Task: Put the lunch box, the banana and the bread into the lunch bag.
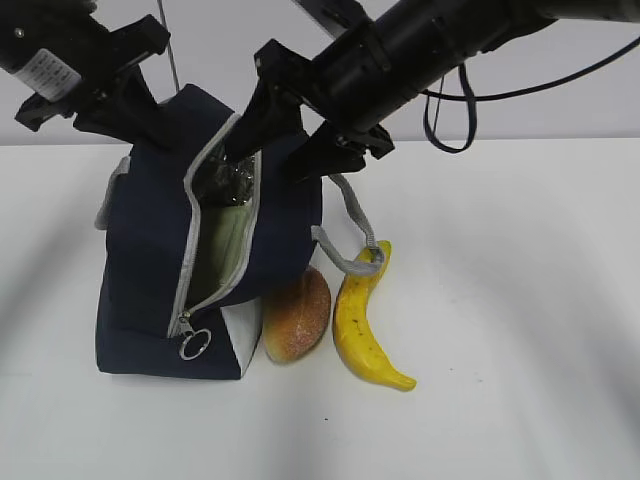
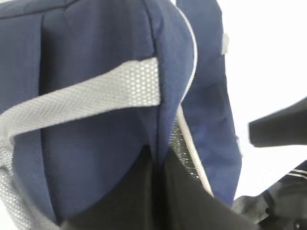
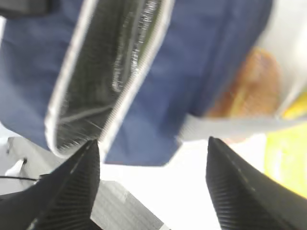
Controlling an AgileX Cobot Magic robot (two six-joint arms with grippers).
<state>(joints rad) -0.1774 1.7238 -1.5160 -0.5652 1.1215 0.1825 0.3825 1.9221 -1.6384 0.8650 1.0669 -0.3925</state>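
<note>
A white table (image 1: 520, 300) fills the lower part of the scene. Behind it stands a plain pale wall (image 1: 560, 110). A thin grey rod (image 1: 168, 45) rises near the back edge.

left claw (image 1: 150, 120) clamped closed, right claw (image 1: 275, 150) spread wide

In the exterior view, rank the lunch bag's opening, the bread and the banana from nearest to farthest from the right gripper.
From the right gripper:
1. Lunch bag opening, directly beneath it.
2. Bread, lower, against the bag's side.
3. Banana, right of the bread; its upper tip comes nearly as close.
</note>
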